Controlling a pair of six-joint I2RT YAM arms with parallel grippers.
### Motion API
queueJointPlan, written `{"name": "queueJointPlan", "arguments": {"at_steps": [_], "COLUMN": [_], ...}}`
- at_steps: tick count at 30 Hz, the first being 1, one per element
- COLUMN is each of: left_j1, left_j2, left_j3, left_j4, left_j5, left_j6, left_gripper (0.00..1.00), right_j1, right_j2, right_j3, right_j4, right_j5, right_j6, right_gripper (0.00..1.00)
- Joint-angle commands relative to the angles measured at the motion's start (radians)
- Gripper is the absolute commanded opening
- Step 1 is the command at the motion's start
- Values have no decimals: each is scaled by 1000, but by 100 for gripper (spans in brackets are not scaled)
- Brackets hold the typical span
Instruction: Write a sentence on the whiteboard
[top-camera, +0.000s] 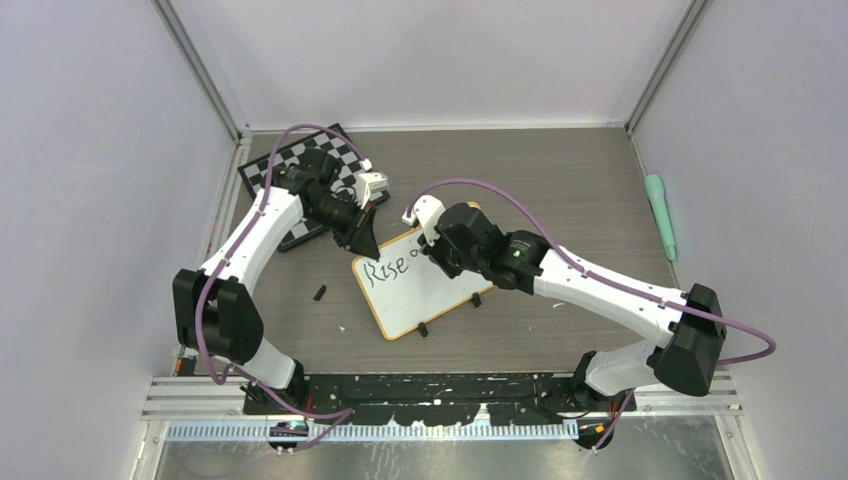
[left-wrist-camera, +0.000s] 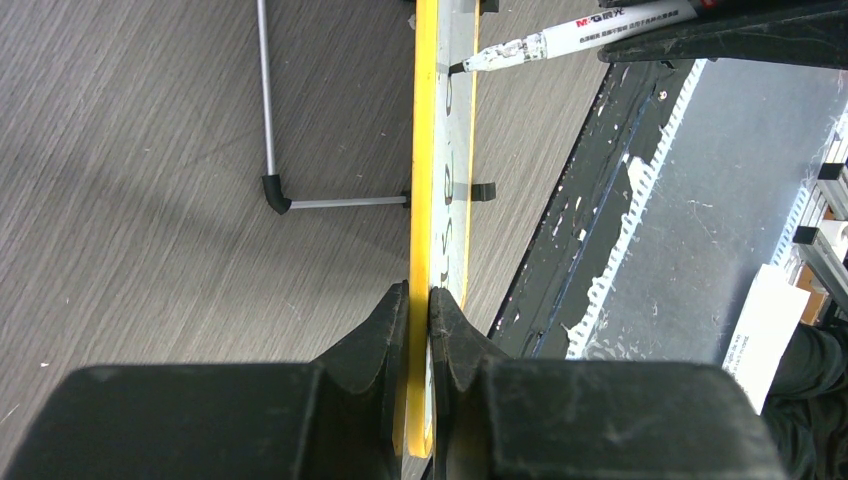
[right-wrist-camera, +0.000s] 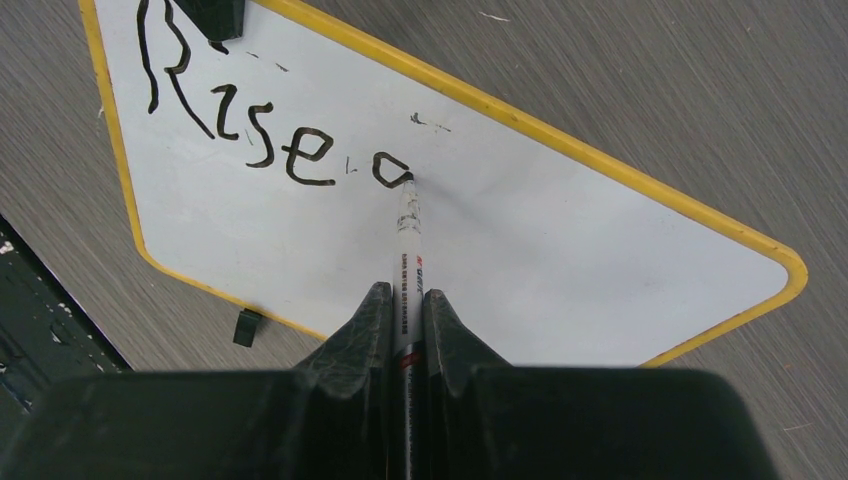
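**Board mid-desk, "Rise" + one loop written**

The whiteboard (top-camera: 428, 296) sits near the desk (top-camera: 570, 190) centre, turned at a slant to the desk edges, yellow-orange rim all round. Two black clips on its near long edge, one at (top-camera: 475, 300). The sentence (right-wrist-camera: 245, 125) so far reads "Rise" in black, then a small closed loop just right of the "e". Rest of the white face is bare apart from a few faint specks.

A marker (right-wrist-camera: 408, 235), white barrel w/ print, has its black tip touching that loop's right side. The right claw (right-wrist-camera: 400, 297) is pinching the marker barrel between both fingers, barrel pointing away from the cam toward the board. From the top view this claw (top-camera: 442, 252) hangs over the board's upper middle.

The left claw (left-wrist-camera: 418, 300) is clamped on the board's rim, one finger each side of the yellow edge, board seen edge-on. Top view puts it (top-camera: 362, 244) at the board's far-left corner, above the "R". A thin metal rod (left-wrist-camera: 266, 100) w/ black elbow runs off the board's back side.

Further out: chessboard (top-camera: 268, 172) at the far-left of the desk, partly under the left arm. Small black piece (top-camera: 320, 293) on the desk just left of the board. Thick green tube-like object lies off the desk's right edge
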Motion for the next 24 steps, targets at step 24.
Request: {"name": "queueJointPlan", "arguments": {"at_steps": [24], "left_j1": [-4], "left_j2": [-16], "left_j3": [12], "left_j4": [5], "left_j5": [7], "left_j6": [32], "left_gripper": [0], "right_j1": [-2], "right_j2": [-81], "right_j3": [76], "right_j4": [-30], "right_j5": [27], "right_j6": [-32], "right_gripper": [0]}}
